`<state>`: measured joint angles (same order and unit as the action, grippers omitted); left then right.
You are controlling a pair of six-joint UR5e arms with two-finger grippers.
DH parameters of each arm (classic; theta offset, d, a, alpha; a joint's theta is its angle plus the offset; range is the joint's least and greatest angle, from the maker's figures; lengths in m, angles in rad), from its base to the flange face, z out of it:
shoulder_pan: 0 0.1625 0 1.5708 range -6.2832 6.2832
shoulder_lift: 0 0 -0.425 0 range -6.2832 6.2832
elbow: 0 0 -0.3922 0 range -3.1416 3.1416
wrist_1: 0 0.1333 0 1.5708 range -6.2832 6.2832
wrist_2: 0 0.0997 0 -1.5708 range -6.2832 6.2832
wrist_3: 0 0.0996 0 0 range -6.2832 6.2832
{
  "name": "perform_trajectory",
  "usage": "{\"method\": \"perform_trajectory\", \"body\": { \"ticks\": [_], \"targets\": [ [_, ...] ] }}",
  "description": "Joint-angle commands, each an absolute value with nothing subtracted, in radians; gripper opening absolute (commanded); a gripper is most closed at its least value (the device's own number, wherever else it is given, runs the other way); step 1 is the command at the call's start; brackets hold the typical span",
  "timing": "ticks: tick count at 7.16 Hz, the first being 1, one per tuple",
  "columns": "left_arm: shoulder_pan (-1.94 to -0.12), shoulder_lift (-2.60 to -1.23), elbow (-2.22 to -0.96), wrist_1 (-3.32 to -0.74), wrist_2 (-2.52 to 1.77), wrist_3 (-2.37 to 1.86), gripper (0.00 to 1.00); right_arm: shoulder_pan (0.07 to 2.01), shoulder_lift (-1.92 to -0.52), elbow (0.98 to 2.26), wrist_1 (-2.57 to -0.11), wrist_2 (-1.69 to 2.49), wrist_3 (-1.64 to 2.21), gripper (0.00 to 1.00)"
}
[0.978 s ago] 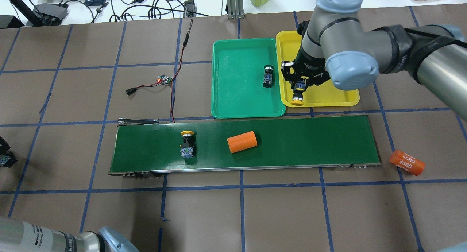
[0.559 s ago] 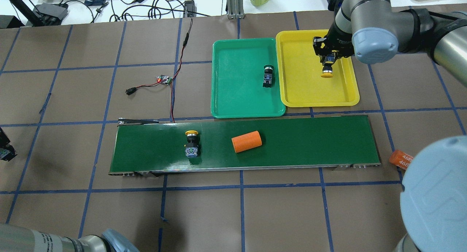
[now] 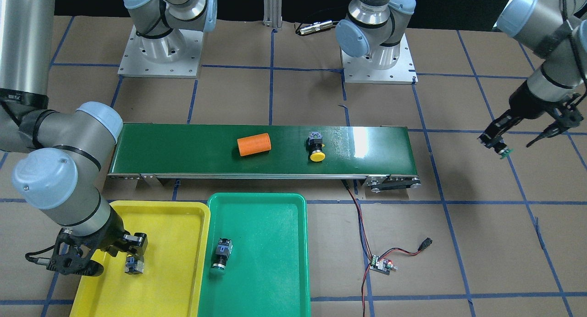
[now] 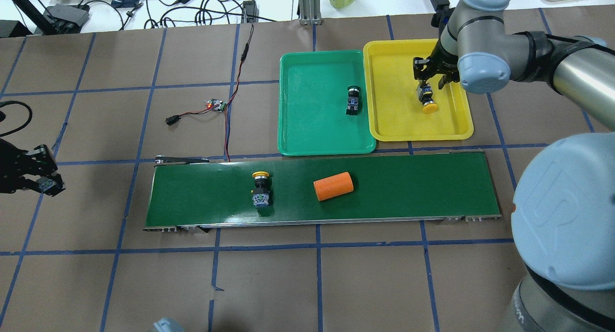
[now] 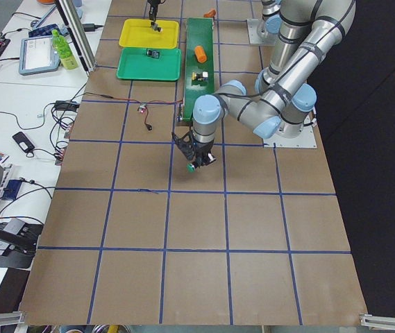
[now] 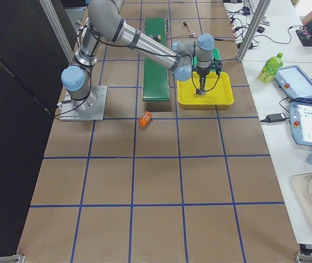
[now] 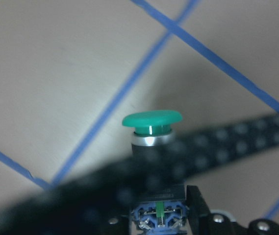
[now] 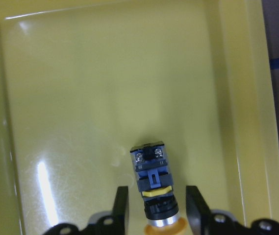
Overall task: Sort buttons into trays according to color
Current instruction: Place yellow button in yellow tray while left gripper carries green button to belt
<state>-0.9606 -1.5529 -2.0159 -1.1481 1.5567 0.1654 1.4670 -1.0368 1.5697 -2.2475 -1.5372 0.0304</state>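
Observation:
A yellow-capped button (image 4: 427, 103) lies in the yellow tray (image 4: 399, 125) near its middle. My right gripper (image 4: 426, 92) stands open astride it. In the right wrist view its fingers (image 8: 121, 205) show a gap on each side of the button's body (image 8: 151, 171). My left gripper (image 4: 48, 184) hangs left of the belt, shut on a green-capped button (image 7: 152, 120). Another green-capped button (image 4: 353, 100) lies in the green tray (image 4: 312, 125). A second yellow-capped button (image 4: 261, 188) lies on the conveyor belt (image 4: 408, 188).
An orange cylinder (image 4: 333, 186) lies on the belt to the right of the yellow-capped button. Another orange cylinder (image 6: 145, 119) lies on the table off the belt's right end. A small circuit board with wires (image 4: 217, 104) sits left of the green tray.
My right gripper carried the yellow-capped button from the tray's near left to near its middle, lowered it and opened. The left gripper came further into view. The belt's objects shifted right.

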Motion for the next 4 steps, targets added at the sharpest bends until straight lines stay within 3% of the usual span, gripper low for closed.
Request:
{"method": "perform_trajectory", "body": {
  "ticks": [1, 4],
  "targets": [
    [-1.289, -1.503, -2.037, -1.177, 1.569, 0.121, 0.00, 1.470, -1.124, 1.574, -2.136, -1.536, 0.029, 1.00],
    [-1.518, -1.522, -2.083, -1.073, 1.565, -0.067, 0.00, 1.474, -1.395, 1.594, -1.788, -1.537, 0.041, 1.00]
  ]
}}
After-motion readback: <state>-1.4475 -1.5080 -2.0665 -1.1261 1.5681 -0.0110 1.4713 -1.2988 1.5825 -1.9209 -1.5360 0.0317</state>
